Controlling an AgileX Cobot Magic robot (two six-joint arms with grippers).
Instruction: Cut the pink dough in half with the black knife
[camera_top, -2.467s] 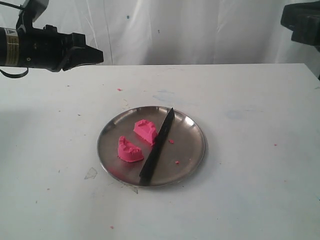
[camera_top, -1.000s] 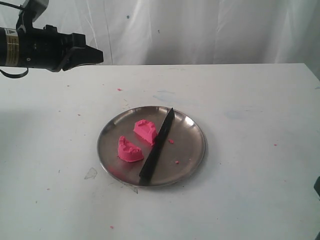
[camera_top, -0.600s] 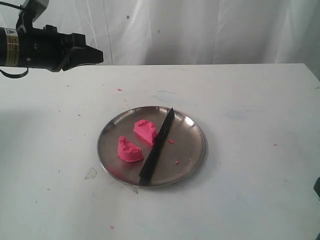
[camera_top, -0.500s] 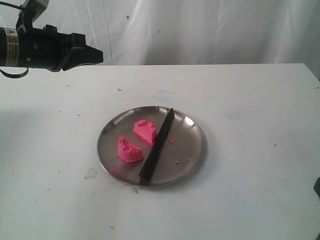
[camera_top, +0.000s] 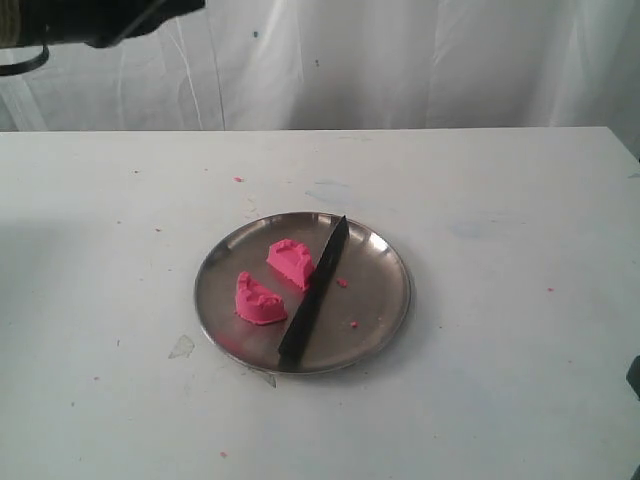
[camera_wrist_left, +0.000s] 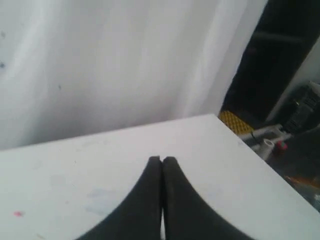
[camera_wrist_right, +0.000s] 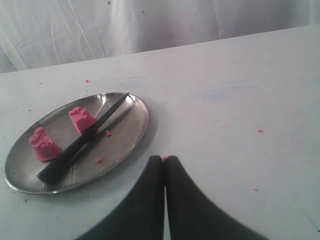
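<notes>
The pink dough (camera_top: 275, 281) lay in two halves beside the black knife (camera_top: 313, 293), well apart from both closed, empty end effectors: left (camera_wrist_left: 161, 160), right (camera_wrist_right: 164, 160).

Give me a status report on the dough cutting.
Both end effectors, left and right, shut and empty. Pink dough in two pieces on plate. Black knife lying beside them. Nothing in the way.

No readable text, label, brand, number or sign anywhere: none on the plate (camera_top: 385, 262), knife (camera_top: 312, 295), dough (camera_top: 259, 299), table (camera_top: 500, 200) or curtain (camera_top: 400, 60).
</notes>
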